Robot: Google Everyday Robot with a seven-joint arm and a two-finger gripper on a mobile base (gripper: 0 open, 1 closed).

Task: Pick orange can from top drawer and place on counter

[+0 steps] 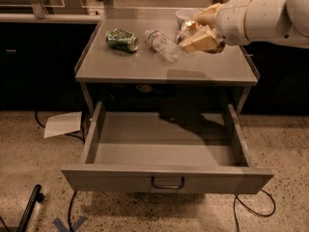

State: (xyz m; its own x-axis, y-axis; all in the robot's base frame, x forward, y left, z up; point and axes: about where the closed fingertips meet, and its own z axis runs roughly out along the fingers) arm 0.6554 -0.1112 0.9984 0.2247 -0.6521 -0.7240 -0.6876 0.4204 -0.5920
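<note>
Your gripper (195, 30) hangs over the right front of the counter (145, 66), pinching the orange can (186, 29) just beside a clear plastic bottle (161, 45) and a white bowl (186, 14), with the green can (122, 39) farther left and the top drawer (111, 178) pulled open below.

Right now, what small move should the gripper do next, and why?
Probably lower straight down and release: the gripper, holding what looks like the orange can, hangs over bare counter beside the bottle, and the top drawer lies empty.
</note>
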